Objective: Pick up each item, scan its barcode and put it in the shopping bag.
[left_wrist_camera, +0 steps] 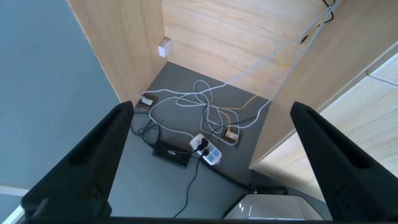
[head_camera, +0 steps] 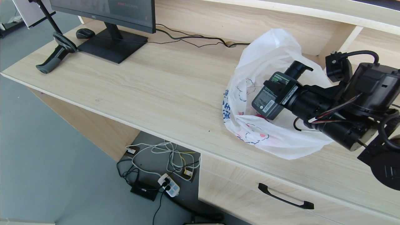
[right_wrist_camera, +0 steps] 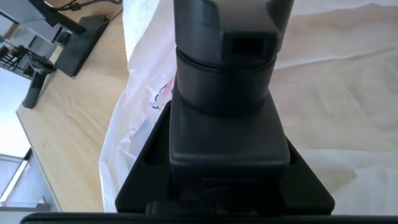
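A white plastic shopping bag lies open on the right part of the wooden counter. My right gripper is shut on a dark bottle with a black cap and a white barcode label. It holds the bottle on a slant at the bag's mouth, just above the bag's lower side. In the right wrist view the dark bottle stands between the fingers, with the bag behind it. My left gripper is open with nothing in it, below counter level, over the floor.
A handheld barcode scanner lies at the counter's far left, beside a monitor stand and a mouse. Cables and a power strip lie on the floor under the counter. A drawer with a black handle sits below the bag.
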